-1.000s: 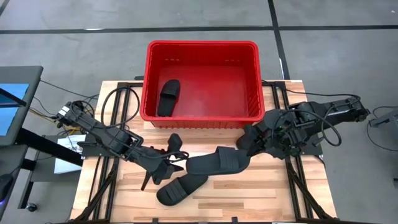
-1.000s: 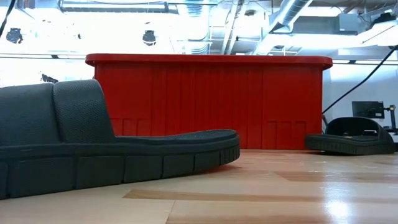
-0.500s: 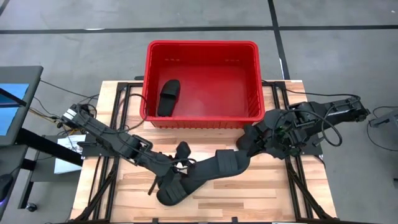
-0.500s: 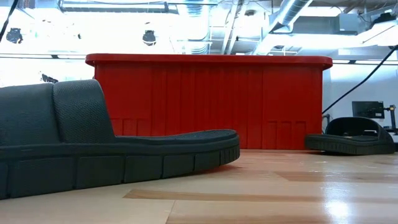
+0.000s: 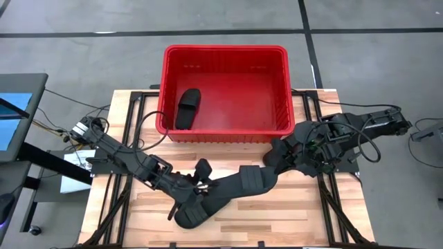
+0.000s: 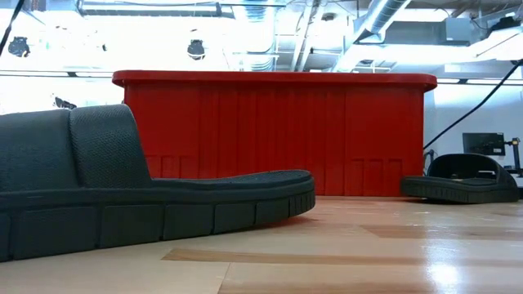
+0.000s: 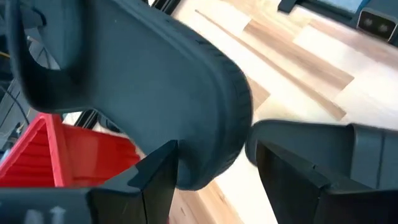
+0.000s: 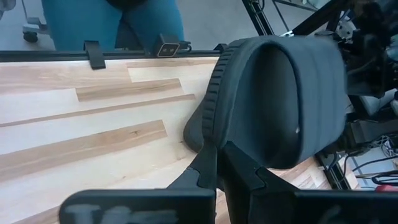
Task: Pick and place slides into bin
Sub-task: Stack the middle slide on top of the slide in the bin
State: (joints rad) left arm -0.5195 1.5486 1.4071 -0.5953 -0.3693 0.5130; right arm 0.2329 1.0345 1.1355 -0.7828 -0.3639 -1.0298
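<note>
Hiding front slide (image 5: 196,211): left tool (image 5: 188,200).

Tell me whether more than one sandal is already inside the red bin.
No, the high view shows only one sandal lying on the floor of the bin, near its left wall.

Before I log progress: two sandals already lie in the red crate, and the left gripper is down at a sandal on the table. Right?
Not quite: the high view shows one sandal in the red crate, not two. The left gripper is indeed at a sandal, but one the right gripper holds up above the table.
</note>
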